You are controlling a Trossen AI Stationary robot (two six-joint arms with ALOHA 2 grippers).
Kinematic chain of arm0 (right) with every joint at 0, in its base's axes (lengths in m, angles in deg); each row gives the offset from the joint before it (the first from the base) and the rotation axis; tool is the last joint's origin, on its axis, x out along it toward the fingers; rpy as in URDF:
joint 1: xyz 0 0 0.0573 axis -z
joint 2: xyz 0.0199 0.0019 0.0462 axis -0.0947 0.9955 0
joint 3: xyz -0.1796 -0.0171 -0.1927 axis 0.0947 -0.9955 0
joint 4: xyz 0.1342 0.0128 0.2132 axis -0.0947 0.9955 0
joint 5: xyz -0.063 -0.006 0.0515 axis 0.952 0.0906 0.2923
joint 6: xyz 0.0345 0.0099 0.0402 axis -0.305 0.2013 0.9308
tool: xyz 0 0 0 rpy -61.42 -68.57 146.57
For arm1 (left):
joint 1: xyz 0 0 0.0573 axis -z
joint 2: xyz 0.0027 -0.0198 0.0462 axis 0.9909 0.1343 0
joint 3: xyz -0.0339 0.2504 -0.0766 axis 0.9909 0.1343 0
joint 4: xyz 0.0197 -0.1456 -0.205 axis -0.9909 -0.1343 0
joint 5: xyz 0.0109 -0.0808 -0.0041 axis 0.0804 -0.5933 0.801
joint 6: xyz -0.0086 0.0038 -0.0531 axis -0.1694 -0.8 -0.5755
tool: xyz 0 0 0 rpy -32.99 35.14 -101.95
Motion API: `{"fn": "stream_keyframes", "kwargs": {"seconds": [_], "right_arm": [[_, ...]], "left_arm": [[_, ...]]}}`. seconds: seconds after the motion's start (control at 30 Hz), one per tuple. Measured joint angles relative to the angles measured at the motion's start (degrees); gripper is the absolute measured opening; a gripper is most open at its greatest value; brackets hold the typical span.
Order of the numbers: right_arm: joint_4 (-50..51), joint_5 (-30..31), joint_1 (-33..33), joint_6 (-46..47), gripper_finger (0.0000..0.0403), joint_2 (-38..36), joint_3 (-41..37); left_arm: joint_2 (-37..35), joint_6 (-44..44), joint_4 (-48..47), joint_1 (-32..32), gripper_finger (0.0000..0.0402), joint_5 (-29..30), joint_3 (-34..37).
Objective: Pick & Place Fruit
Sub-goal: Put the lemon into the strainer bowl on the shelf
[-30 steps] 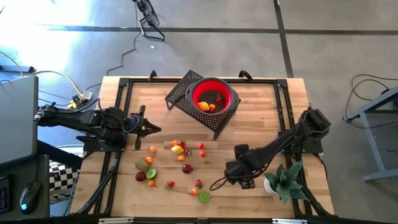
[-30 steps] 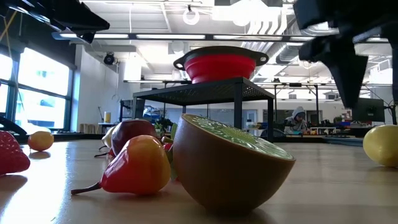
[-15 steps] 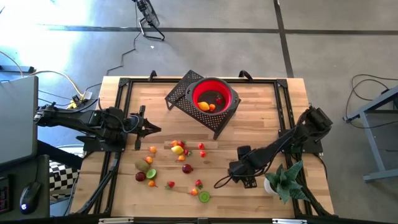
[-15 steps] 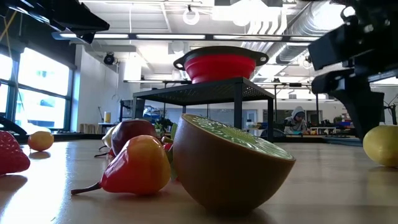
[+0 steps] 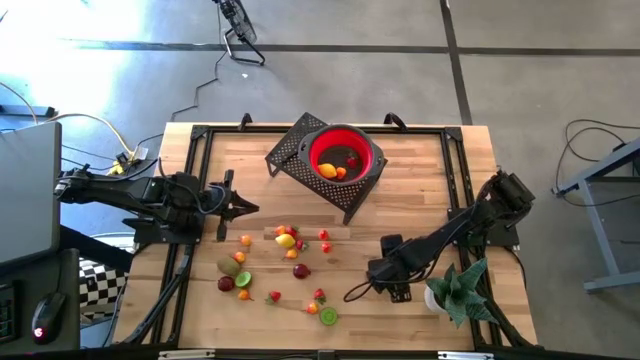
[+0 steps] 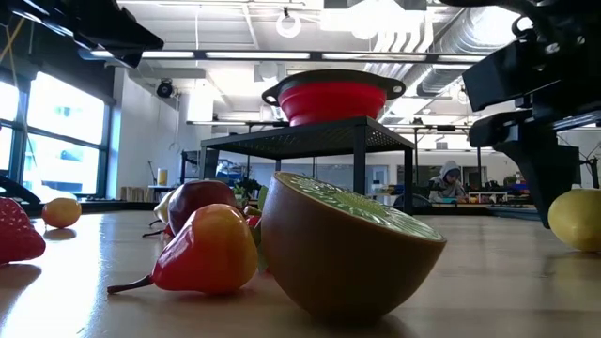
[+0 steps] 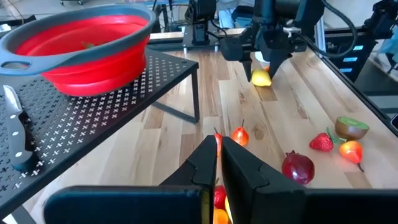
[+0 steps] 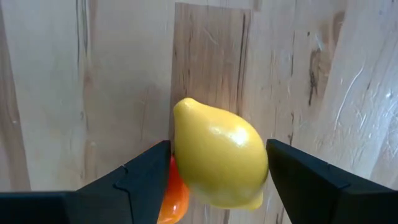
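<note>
Right tool (image 8: 217, 180) lower; no legible writing.

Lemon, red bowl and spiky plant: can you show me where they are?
lemon (image 8: 217, 158), right wrist view, middle of its yellow skin.
red bowl (image 5: 345, 153), high view, its inside wall.
spiky plant (image 5: 460, 287), high view, its green leaves.

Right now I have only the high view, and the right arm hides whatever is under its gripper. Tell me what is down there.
Observer: A yellow lemon. The right wrist view shows it between the open fingers of the right gripper.
Operator: Tell me whether it is off the table.
Observer: No. In the low view the lemon rests on the tabletop.
Operator: Report anything crowding it.
Observer: A small orange fruit sits right against the lemon, beside one finger.
</note>
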State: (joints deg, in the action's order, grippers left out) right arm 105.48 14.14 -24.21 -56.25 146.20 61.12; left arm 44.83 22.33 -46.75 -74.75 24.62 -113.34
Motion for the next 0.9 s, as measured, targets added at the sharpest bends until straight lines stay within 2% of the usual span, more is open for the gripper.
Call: {"fn": "stream_keyframes", "kwargs": {"seconds": [0.17, 0.43, 0.67, 0.9], "right_arm": [[0.0, -0.02, 0.0, 0.0, 0.0253, 0.0, 0.0], [-0.04, -1.05, 0.0, 0.05, 0.0211, 0.0, 0.0], [-0.05, -4.15, 0.0, 1.39, 0.0221, 0.0, 0.02], [-1.08, -5.29, 0.02, 1.5, 0.0205, -0.66, 0.02]], "left_arm": [[0.01, -0.02, -0.25, 0.0, 0.0019, 0.12, 0.0], [0.02, -0.02, -0.24, 0.0, 0.0019, 0.11, 0.0], [0.02, -0.02, -0.25, 0.0, 0.0019, 0.08, 0.0], [0.02, -0.02, -0.25, 0.02, 0.0019, 0.05, 0.0]]}}
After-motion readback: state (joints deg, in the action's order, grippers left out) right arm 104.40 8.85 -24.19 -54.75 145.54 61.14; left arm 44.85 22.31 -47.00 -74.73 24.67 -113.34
